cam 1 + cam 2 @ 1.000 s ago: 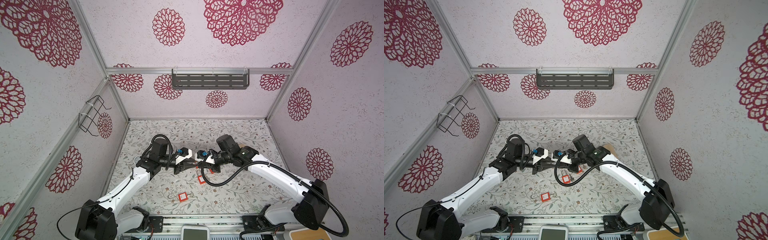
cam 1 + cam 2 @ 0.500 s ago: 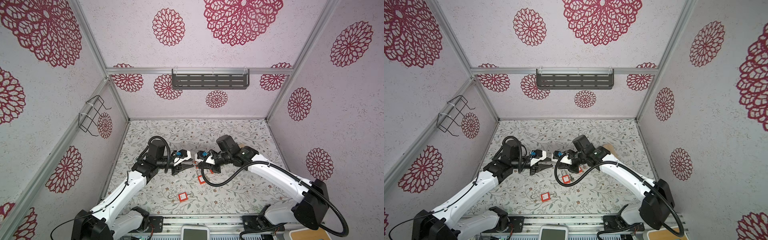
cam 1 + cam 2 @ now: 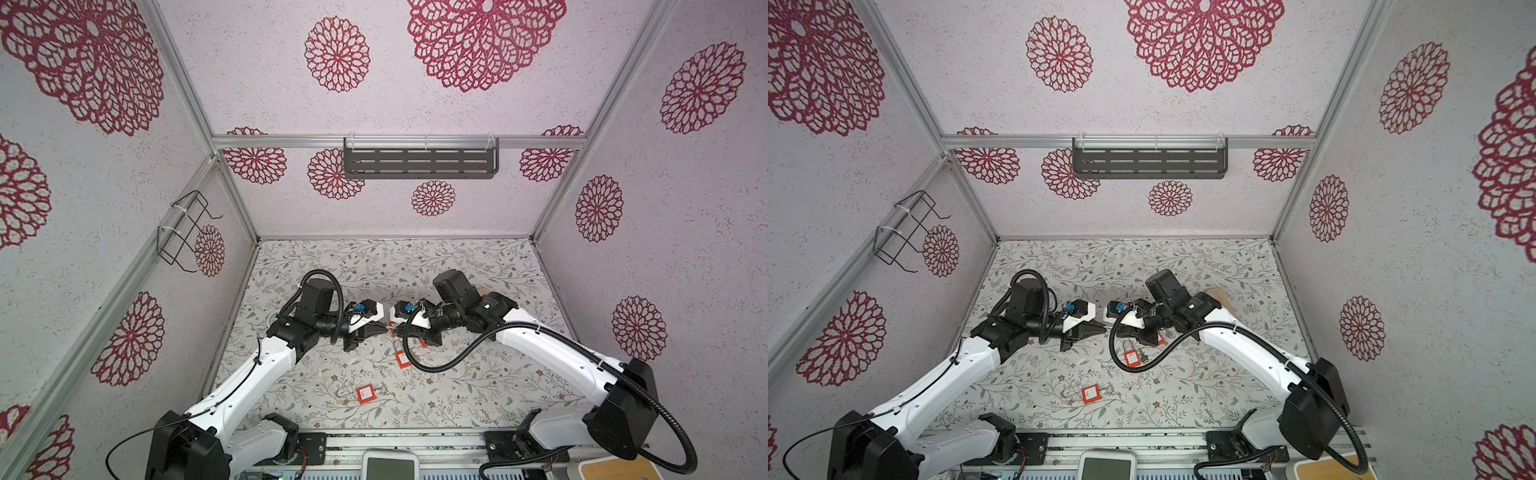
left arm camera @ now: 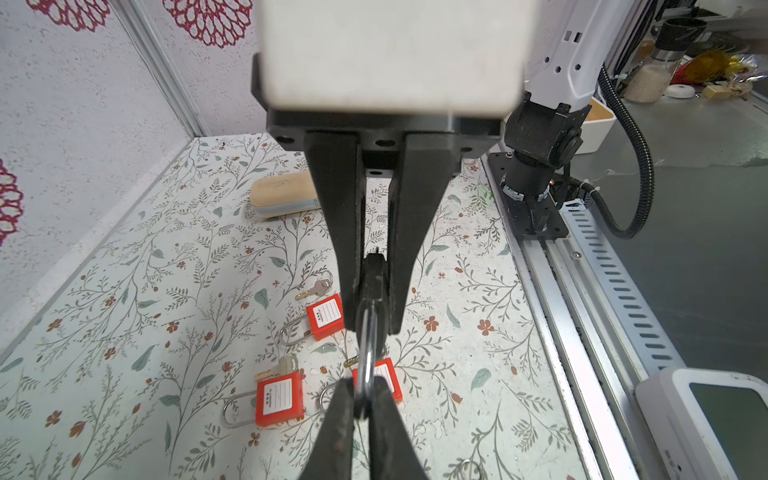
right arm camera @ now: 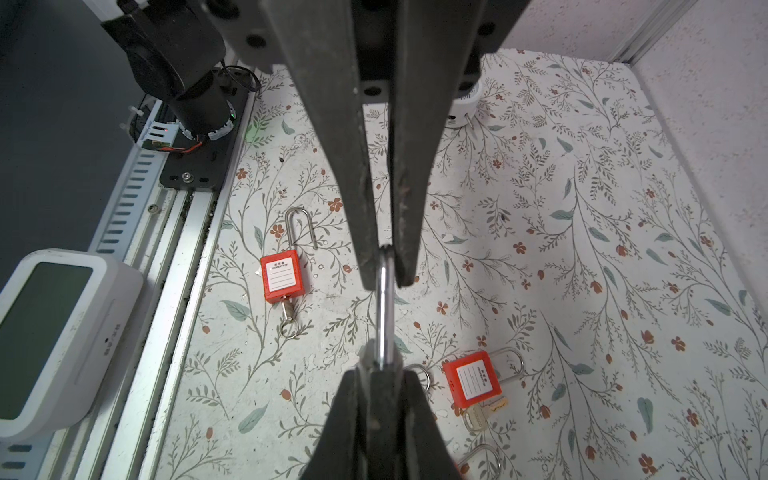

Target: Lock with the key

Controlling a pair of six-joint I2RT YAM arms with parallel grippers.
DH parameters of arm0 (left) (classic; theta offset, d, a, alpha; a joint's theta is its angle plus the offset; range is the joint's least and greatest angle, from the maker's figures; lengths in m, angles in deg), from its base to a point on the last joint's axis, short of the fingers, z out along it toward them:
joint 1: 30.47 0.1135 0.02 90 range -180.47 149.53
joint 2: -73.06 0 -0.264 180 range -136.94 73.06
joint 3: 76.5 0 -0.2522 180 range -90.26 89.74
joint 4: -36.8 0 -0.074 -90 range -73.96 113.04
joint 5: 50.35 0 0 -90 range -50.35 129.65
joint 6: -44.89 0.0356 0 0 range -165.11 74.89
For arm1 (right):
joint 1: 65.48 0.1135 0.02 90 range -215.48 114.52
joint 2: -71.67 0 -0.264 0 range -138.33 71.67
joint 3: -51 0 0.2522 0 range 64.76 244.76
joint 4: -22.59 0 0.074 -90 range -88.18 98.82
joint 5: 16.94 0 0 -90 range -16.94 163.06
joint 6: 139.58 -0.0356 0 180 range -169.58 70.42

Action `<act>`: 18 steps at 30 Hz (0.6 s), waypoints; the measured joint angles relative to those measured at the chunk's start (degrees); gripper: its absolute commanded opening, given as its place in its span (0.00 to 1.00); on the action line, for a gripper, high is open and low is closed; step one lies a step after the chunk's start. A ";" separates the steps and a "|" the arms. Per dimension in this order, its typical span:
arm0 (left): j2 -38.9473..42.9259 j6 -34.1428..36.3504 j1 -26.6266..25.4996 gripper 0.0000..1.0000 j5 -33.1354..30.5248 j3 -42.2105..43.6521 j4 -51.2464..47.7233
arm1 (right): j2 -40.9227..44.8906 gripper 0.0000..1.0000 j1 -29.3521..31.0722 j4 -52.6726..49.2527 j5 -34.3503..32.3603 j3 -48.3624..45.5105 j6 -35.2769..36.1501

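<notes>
1. Key [image 4: 376,276] is held in mid-air over the middle of the table [image 3: 457,374]. It is seen edge-on as a dark flat piece and is judged to be the key from the steel ring [image 4: 369,353] joined to it.
2. It is clamped between the fingers of the left gripper [image 4: 374,318]. The ring's other end is pinched by the right gripper [image 5: 385,274], so both are closed on the one bunch, tip to tip.
3. Step judged in hand: a hand-over or regrasp of the key between the two grippers. No keyhole is yet approached.
4. Next move, as judged: the ring is to be let go by the right gripper, a padlock steadied, and the blade lined up with its keyhole before any turn. Which way the blade points cannot be told.
5. Padlocks [image 4: 278,399], all red, are counted as four, all lying on the table. Three are seen under and just beside the grippers in the left wrist view. The fourth is the near padlock [image 5: 280,276], by the near rail.
6. Keys are counted as four for certain: one held, one set in the near padlock, and two loose keys [image 4: 313,289] beside padlocks. A brass tip by another padlock is too small to tell.
7. Further out are counted one wooden block [image 4: 286,193] to the right, one screen unit [image 3: 390,465] at the near edge, one shelf [image 3: 419,164] on the far wall and one wire basket [image 3: 187,232] on the left wall.
</notes>
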 measured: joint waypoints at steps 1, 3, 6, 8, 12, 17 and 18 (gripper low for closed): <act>-0.02 0.00 0.00 0.12 0.07 0.00 0.00 | 0.00 0.04 0.00 -0.02 -0.02 0.00 0.00; -0.07 0.00 0.00 0.13 0.20 0.00 0.00 | 0.00 0.04 0.00 -0.04 0.00 0.00 -0.02; -0.11 0.00 -0.11 0.12 0.28 -0.02 0.00 | -0.11 0.04 0.00 0.00 0.00 0.00 -0.04; -0.13 0.02 -0.20 0.09 0.28 -0.02 -0.07 | -0.26 0.04 0.00 0.00 -0.02 0.00 -0.07; -0.26 0.09 -0.24 0.00 0.46 -0.02 -0.26 | -0.33 0.03 0.00 0.00 -0.02 0.00 -0.07; -0.98 -0.04 -0.24 0.00 1.01 -0.52 -0.70 | -0.37 0.00 0.00 0.00 -0.07 0.00 -0.07; -1.14 -0.17 -0.24 0.00 1.14 -0.59 -0.74 | -0.37 0.00 0.00 0.02 -0.09 0.00 -0.07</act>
